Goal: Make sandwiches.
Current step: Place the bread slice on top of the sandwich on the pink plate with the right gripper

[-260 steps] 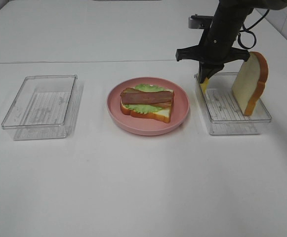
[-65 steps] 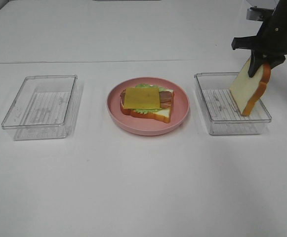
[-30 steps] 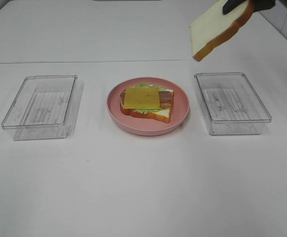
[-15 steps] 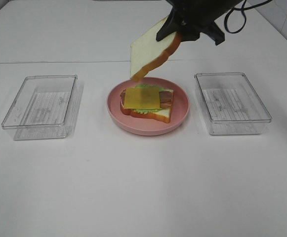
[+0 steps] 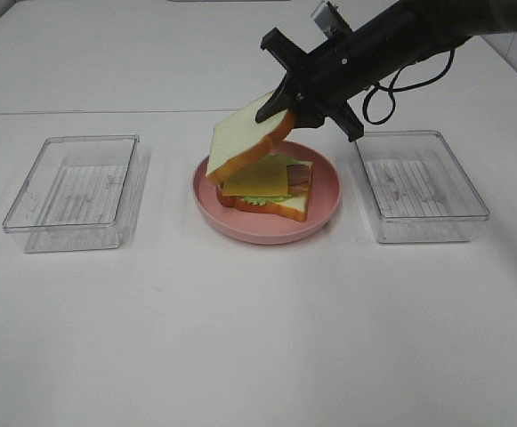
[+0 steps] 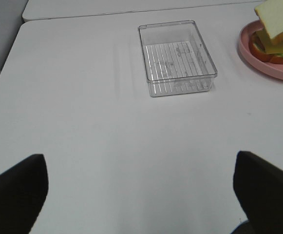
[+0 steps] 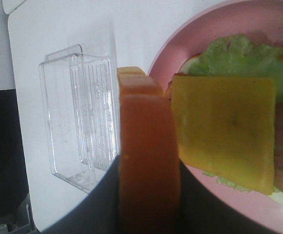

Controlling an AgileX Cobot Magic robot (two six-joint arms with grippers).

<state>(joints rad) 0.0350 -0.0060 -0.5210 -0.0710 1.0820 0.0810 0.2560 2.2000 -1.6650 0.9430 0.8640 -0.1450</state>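
White table (image 5: pixel 258 338). Right gripper (image 5: pixel 286 105) clamped on top bread slice (image 5: pixel 245 145), tilted above cheese (image 5: pixel 260 181) on pink plate (image 5: pixel 325 191). Left gripper (image 6: pixel 141 195) jaws apart, holding nothing. Tray (image 5: pixel 71 191) markings probably unreadable.

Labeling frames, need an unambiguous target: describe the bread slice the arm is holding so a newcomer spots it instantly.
Start at the pink plate in the middle of the table, between two clear trays. Just above it, tilted over the cheese slice, hangs the top bread slice, clamped in the right gripper jaws. Unlike the bottom slice lying flat, it is raised and slanted.
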